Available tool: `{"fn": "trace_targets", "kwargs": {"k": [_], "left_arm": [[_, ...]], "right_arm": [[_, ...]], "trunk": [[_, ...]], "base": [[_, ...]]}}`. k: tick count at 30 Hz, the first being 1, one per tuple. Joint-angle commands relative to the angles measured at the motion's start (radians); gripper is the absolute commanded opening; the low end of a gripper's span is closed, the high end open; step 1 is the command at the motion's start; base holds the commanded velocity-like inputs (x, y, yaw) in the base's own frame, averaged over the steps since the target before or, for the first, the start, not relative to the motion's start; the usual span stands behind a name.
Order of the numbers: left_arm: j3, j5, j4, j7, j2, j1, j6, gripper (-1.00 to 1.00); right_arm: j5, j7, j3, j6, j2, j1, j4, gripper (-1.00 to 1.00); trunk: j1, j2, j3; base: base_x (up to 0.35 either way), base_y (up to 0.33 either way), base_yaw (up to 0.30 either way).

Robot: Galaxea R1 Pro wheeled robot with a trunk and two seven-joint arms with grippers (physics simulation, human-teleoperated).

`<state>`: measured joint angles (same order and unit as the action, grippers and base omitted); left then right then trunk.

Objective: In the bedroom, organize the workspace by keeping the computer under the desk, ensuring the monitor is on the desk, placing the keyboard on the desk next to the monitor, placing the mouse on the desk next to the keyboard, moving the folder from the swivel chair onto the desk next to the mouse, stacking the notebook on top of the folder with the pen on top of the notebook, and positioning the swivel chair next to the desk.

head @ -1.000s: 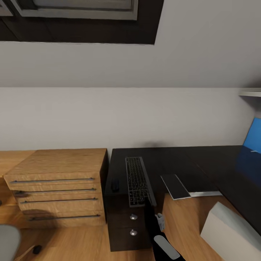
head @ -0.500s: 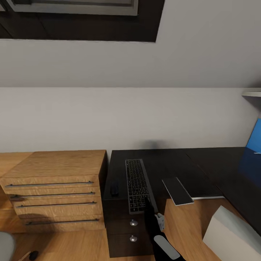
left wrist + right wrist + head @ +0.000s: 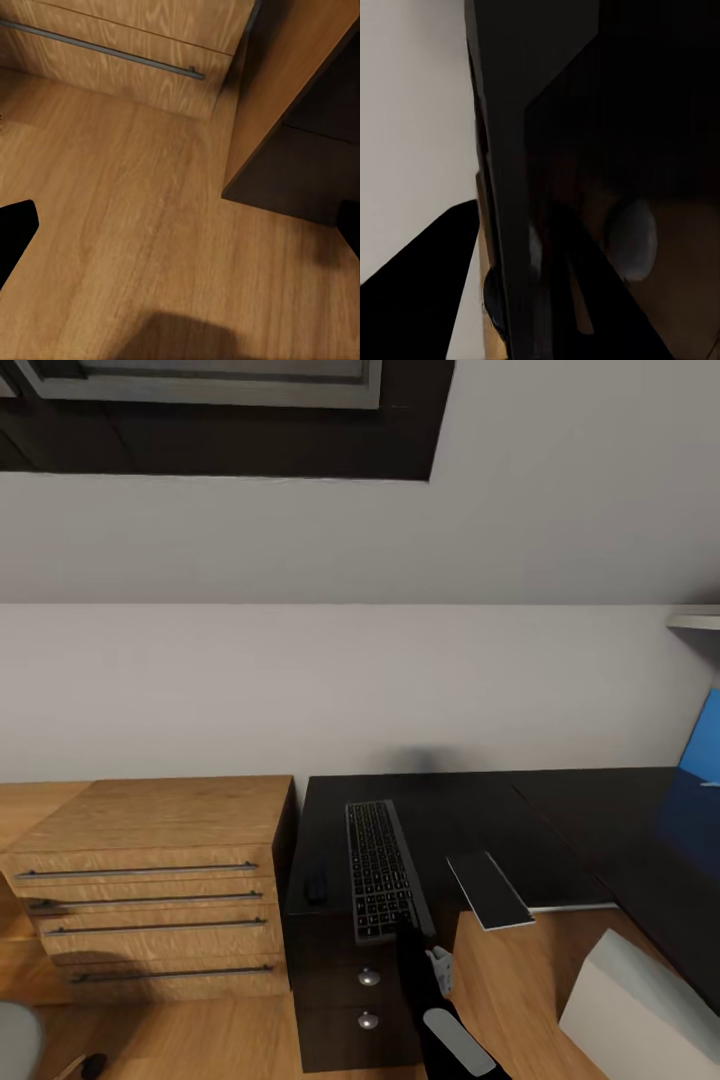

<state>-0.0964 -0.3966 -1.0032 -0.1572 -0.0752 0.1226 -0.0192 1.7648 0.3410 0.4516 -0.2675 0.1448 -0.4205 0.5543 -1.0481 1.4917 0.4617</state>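
The keyboard (image 3: 378, 868) lies lengthwise on the black desk (image 3: 470, 810), its near end sticking out over the front edge. Left of it sits the small black mouse (image 3: 316, 882). To its right the thin dark notebook (image 3: 489, 890) also overhangs the edge. My right gripper (image 3: 408, 932) is at the keyboard's near end. In the right wrist view a black finger (image 3: 427, 277) meets a thin dark slab seen edge-on. The white-grey computer (image 3: 640, 1010) stands on the floor at lower right. My left gripper (image 3: 180, 232) hangs open over bare floor. A sliver of the swivel chair (image 3: 14, 1042) shows at lower left.
A light wooden drawer chest (image 3: 150, 880) stands against the desk's left end. A black drawer unit with round knobs (image 3: 360, 1000) sits under the desk just ahead of my right arm. The blue back panel (image 3: 700, 745) rises at far right. Wood floor (image 3: 510, 1000) lies between unit and computer.
The view shifted a little, so the chair seat slid further out at lower left. The keyboard, mouse and notebook kept their places on the desk. My right gripper stays at the keyboard's near end.
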Motion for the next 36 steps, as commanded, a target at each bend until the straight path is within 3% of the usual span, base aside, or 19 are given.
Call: {"fn": "trace_targets", "kwargs": {"k": [1, 8, 13, 17, 26, 36], "left_arm": [[-0.005, -0.009, -0.002, -0.008, -0.001, 0.0, -0.002, 1.0], [0.003, -0.008, -0.003, -0.015, -0.002, 0.0, -0.005, 1.0], [0.001, -0.011, -0.002, -0.016, -0.002, 0.0, -0.003, 1.0], [0.001, -0.013, 0.0, -0.016, -0.003, 0.0, 0.0, 1.0], [0.0, -0.013, 0.001, -0.016, -0.002, 0.0, 0.002, 1.0], [0.001, -0.013, 0.002, -0.016, -0.002, 0.0, 0.002, 1.0]], "right_arm": [[0.014, 0.006, 0.008, -0.006, -0.001, -0.001, 0.0, -1.0], [0.013, 0.088, 0.011, -0.008, -0.001, -0.001, 0.013, -1.0], [0.013, 0.105, 0.01, -0.009, -0.002, 0.0, 0.035, -1.0], [0.013, 0.106, 0.009, -0.015, -0.006, 0.005, 0.12, -1.0], [0.007, 0.091, 0.012, -0.036, -0.088, 0.055, 0.34, -1.0], [0.011, 0.061, 0.01, -0.052, -0.102, 0.057, 0.353, -1.0]], "trunk": [[0.004, -0.007, -0.002], [0.031, -0.056, -0.024], [0.05, -0.091, -0.04], [0.065, -0.119, -0.052], [0.1, -0.182, -0.081], [0.138, -0.252, -0.112]], "base": [[0.0, 0.0, 0.0], [0.0, 0.0, 0.0], [-0.159, -0.08, 0.0], [-0.281, -0.166, 0.0], [-0.294, -0.182, 0.0], [-0.208, -0.131, 0.0]]}}
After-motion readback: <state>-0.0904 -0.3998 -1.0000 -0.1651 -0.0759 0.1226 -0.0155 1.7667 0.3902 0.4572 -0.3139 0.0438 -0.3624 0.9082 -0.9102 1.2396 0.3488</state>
